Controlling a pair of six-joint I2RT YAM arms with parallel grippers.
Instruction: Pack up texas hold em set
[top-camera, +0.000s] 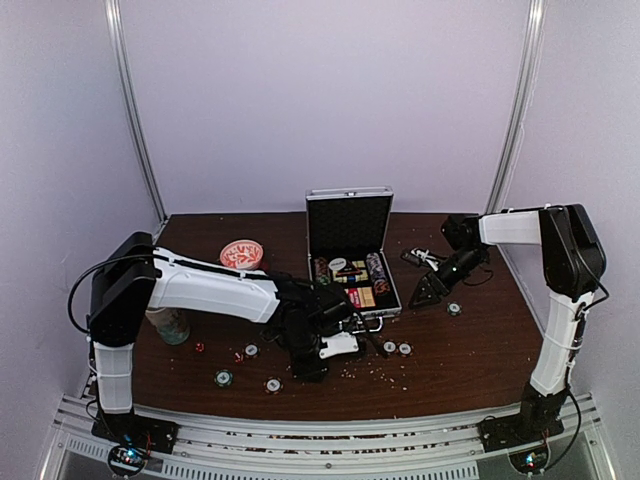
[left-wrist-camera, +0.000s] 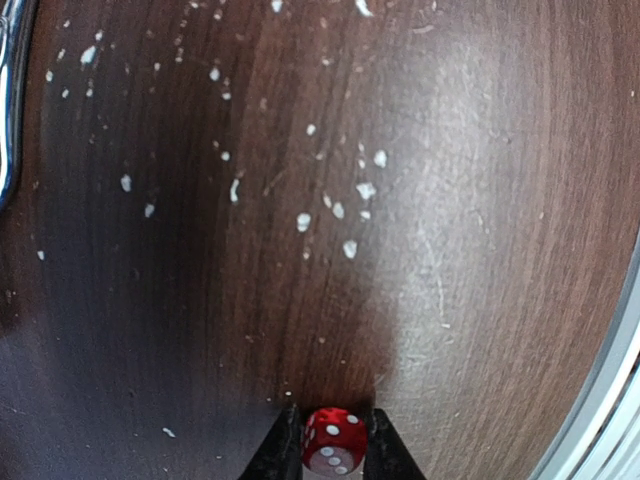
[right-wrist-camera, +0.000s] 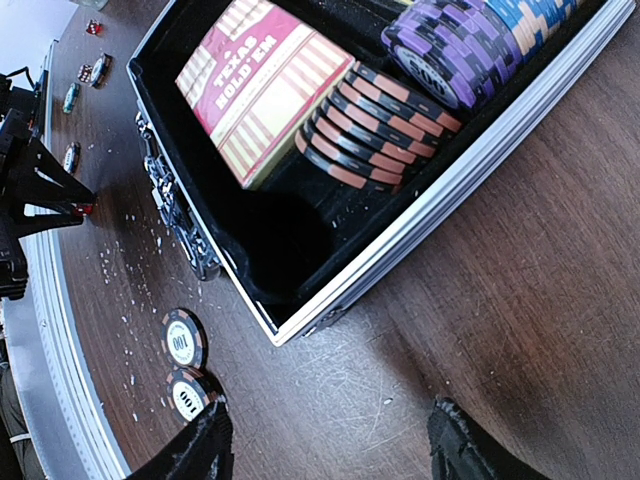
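The silver hinged case (top-camera: 349, 262) stands open at the table's middle. In the right wrist view it (right-wrist-camera: 330, 300) holds the red-yellow card box (right-wrist-camera: 262, 85), a row of orange-black chips (right-wrist-camera: 375, 125) and purple chips (right-wrist-camera: 450, 55). My left gripper (top-camera: 308, 368) is in front of the case, shut on a tiny red die (left-wrist-camera: 335, 440) held close over the wood. My right gripper (right-wrist-camera: 325, 455) is open and empty by the case's front right corner (top-camera: 428, 292). Two "100" chips (right-wrist-camera: 184, 338) lie near its left finger (right-wrist-camera: 190, 450). The yellow disc does not show.
Loose chips lie on the table at the front left (top-camera: 223, 378), (top-camera: 272, 385), (top-camera: 251, 350), before the case (top-camera: 397, 348) and at the right (top-camera: 454, 309). Two red dice (top-camera: 199, 347), (top-camera: 238, 356), a patterned cup (top-camera: 170, 325) and a red-white bowl (top-camera: 241, 254) stand on the left. White crumbs (left-wrist-camera: 340, 205) dot the wood.
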